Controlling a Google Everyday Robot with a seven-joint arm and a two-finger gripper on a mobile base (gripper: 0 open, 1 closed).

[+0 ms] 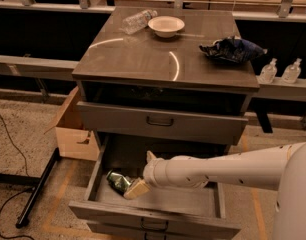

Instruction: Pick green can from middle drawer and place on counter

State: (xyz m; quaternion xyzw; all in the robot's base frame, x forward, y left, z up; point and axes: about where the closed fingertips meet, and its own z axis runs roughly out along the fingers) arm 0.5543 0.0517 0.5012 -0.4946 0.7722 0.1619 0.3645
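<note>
The green can (118, 181) lies on its side, dented, in the left front part of the open middle drawer (158, 215). My gripper (141, 176) reaches into the drawer from the right on a white arm, just right of the can. Its tan fingers (135, 189) are spread open, and the lower one is close to the can; I cannot tell if it touches. The counter (143, 54) is the glossy grey-brown cabinet top above.
On the counter are a clear plastic bottle (138, 20), a white bowl (166, 25) and a blue bag (232, 49). A partly open drawer (160, 121) overhangs the open one. A cardboard box (75, 134) and a black stand leg (38, 189) are at left.
</note>
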